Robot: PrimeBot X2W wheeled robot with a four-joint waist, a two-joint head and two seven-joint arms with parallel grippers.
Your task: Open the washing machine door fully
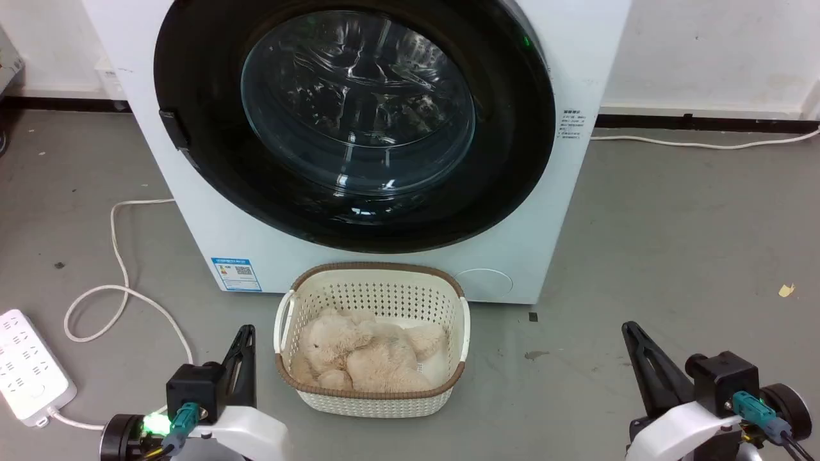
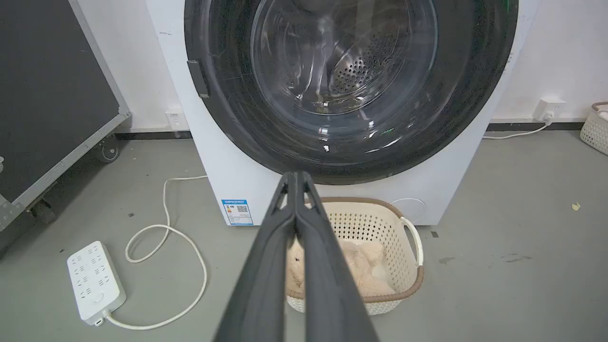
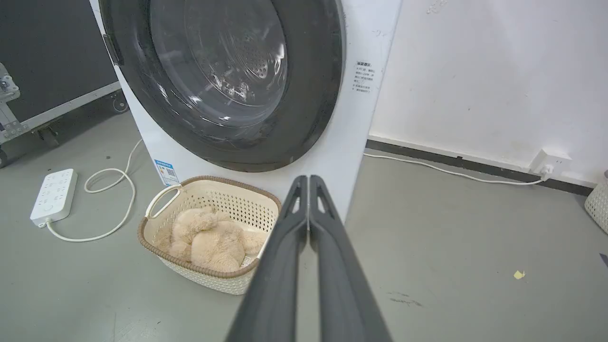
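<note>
Toy-filled basket [image 1: 378,404] before washing machine door [image 1: 355,115]

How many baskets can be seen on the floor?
2. The near basket stands directly before the washing machine, holding a plush toy. The second basket is cut off at the wrist views' edge, by the wall right of the machine. Others may be hidden.

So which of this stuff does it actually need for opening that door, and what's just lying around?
For the job: washing machine door, washing machine, left gripper, right gripper.
Just lying about: basket, plush toy inside it, power strip, white cable, black wheeled case.
</note>
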